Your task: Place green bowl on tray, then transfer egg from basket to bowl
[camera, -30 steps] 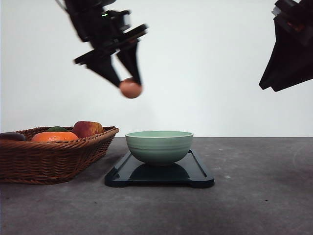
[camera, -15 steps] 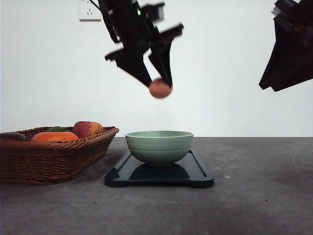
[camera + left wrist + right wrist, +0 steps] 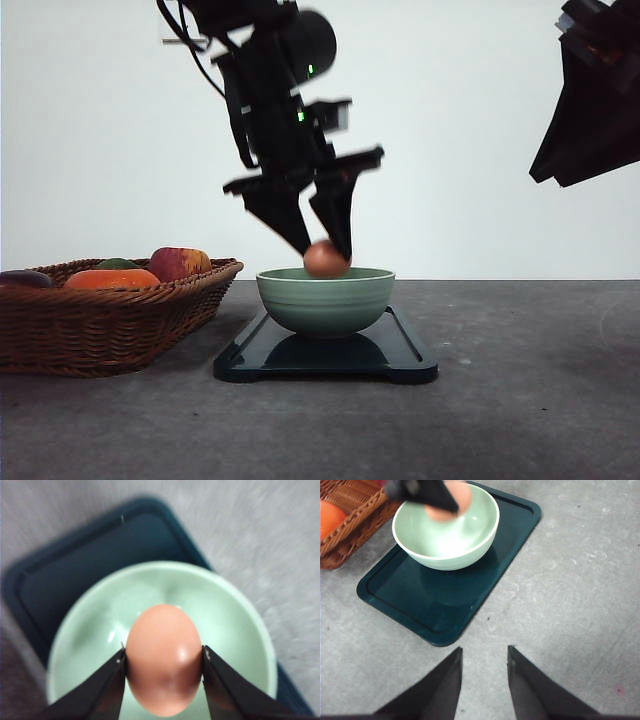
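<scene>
The green bowl (image 3: 326,299) stands on the dark tray (image 3: 400,355) in the middle of the table. My left gripper (image 3: 326,256) is shut on the brown egg (image 3: 325,259), which hangs at the bowl's rim, partly inside it. From the left wrist camera the egg (image 3: 164,658) sits clamped between both fingers, right over the bowl (image 3: 225,610) and tray (image 3: 90,555). The wicker basket (image 3: 100,325) rests at the left. My right gripper (image 3: 484,657) is open, held high above bare table beside the tray (image 3: 445,605), with the bowl (image 3: 447,535) farther off.
The basket holds an orange (image 3: 112,279), a red-yellow apple (image 3: 179,263) and something dark (image 3: 25,278) at its left end. Grey tabletop stretches in front of and to the right of the tray. The right arm (image 3: 595,95) hangs high at the upper right.
My left gripper carried the egg rightward from above the basket side, then came down until the egg reached the bowl's rim. The right arm stayed still.
</scene>
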Controlling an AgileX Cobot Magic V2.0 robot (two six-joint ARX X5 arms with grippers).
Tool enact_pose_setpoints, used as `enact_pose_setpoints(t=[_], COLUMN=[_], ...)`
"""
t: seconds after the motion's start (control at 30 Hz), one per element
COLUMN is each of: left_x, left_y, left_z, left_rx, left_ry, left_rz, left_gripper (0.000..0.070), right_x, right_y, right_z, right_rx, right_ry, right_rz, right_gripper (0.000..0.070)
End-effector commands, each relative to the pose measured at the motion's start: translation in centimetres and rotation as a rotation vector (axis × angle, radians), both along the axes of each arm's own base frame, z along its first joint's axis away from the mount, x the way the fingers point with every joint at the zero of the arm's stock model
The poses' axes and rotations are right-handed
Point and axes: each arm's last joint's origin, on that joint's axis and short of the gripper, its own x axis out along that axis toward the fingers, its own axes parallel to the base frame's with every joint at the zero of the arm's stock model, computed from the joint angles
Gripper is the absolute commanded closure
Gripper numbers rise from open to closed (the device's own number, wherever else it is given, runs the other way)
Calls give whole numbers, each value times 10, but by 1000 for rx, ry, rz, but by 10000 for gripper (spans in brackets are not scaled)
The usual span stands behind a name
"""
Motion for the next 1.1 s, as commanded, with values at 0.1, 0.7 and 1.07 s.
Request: enact_pose_setpoints(t=[0.1,0.7,1.07], left_x=[4,8,7], left_y=[-9,-15,-21], left_z=[-9,-18,-29], left_rx=[13,9,25], left_ry=[-1,-28,-5], left_rz=[-13,-2,-14], left_gripper=[543,543,543], right_x=[1,1,1], right_y=[2,2,2], right_z=[0,0,0], right_rx=[-6,-5,-5], right_ry=[-7,-6,-6], right_rz=[13,15,15], right_gripper=[526,526,526])
